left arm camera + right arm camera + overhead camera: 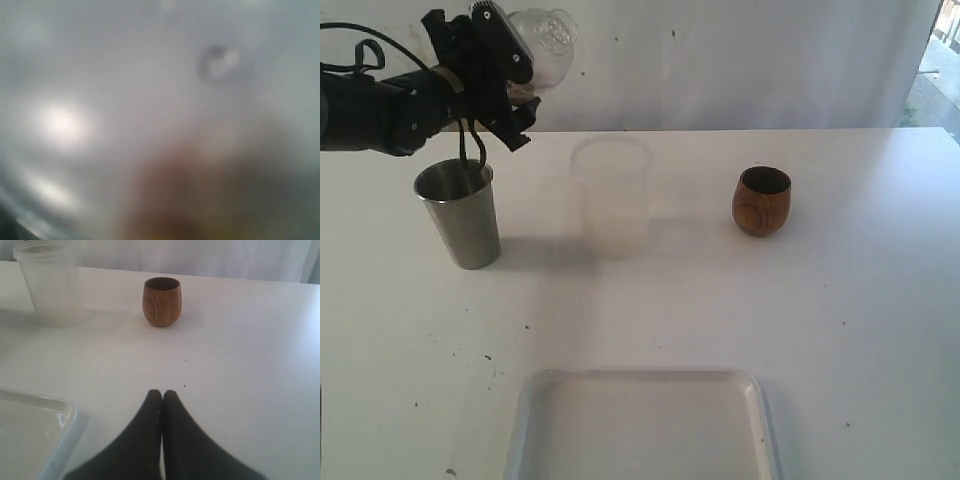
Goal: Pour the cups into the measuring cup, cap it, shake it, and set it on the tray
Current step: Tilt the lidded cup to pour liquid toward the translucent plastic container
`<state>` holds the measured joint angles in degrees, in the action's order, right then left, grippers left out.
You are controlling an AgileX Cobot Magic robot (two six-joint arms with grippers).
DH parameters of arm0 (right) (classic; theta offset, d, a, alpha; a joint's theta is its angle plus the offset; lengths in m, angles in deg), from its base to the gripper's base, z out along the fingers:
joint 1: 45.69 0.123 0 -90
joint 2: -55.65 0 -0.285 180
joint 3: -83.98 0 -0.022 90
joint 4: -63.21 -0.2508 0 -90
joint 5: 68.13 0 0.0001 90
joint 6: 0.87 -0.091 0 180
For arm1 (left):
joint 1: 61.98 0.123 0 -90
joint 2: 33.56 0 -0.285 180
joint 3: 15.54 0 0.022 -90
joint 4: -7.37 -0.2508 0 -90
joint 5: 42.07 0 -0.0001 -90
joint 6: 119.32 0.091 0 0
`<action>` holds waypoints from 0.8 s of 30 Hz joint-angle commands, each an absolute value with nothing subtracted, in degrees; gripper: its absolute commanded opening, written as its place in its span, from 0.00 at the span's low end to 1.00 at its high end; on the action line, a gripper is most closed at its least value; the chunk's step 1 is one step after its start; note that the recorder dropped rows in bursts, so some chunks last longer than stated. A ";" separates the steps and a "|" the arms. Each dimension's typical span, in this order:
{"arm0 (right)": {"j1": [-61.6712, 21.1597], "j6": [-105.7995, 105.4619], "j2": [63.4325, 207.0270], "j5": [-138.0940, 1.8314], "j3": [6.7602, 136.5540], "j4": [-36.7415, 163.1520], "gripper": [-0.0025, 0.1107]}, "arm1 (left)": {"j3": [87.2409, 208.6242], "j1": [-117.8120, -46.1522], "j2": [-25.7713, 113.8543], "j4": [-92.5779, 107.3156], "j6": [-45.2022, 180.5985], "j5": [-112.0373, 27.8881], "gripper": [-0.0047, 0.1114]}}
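The steel tumbler (460,213) stands upright at the left of the table. Above and behind it my left gripper (525,100) holds the clear cup (545,42) in the air, tilted; the left wrist view is only a grey blur, and its jaws do not show there. The brown wooden cup (761,200) (161,301) stands upright to the right of the middle. My right gripper (162,392) is shut on nothing, low over the table, with the wooden cup well ahead of it; it is out of the exterior view. The white tray (640,376) (65,412) lies at the front.
A frosted translucent cup (610,195) (50,282) stands upright between the tumbler and the wooden cup. A white backdrop hangs behind the table's far edge. Small dark specks dot the white table (860,330).
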<state>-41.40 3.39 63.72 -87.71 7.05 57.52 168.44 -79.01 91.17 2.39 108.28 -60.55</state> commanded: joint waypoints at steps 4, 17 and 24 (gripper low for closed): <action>-41.71 3.40 63.43 -87.72 6.76 57.68 0.02 | 170.39 -79.08 92.90 2.14 117.94 -70.08 0.04; -41.71 3.40 63.43 -87.72 6.76 57.68 0.02 | 170.53 -79.08 92.94 2.14 136.07 -70.96 0.04; -41.71 3.40 63.43 -87.72 6.76 57.68 0.02 | 170.53 -79.41 92.94 2.14 140.62 -68.63 0.04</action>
<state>-41.40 3.37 63.72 -87.71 7.05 57.52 169.45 -79.01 93.98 2.17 137.89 -66.05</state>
